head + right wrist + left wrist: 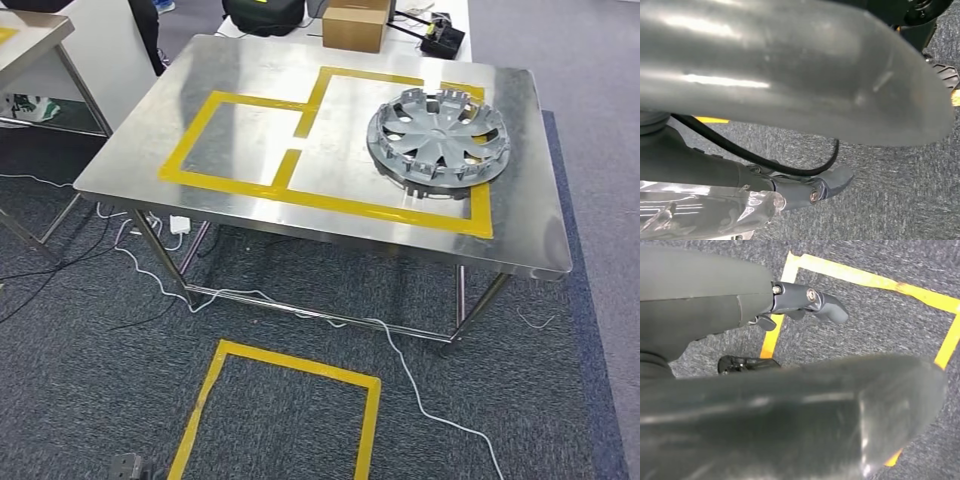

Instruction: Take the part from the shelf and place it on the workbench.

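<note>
We see the grey part (438, 137) lying on the bench (226, 190) at two o'clock, and both robot hands, left (810, 302) and right (821, 187), hold nothing, fingers extended.

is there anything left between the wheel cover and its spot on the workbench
Nothing visible: the grey plastic wheel cover already lies on the steel workbench, overlapping the yellow tape outline. No other object sits on the tabletop near it.

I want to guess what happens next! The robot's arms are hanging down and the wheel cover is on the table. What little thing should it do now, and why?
Probably nothing more than keep its arms down. The grey wheel cover already lies flat on the steel workbench, overlapping the yellow tape outline. The left hand and right hand hang over the carpet, holding nothing.
</note>
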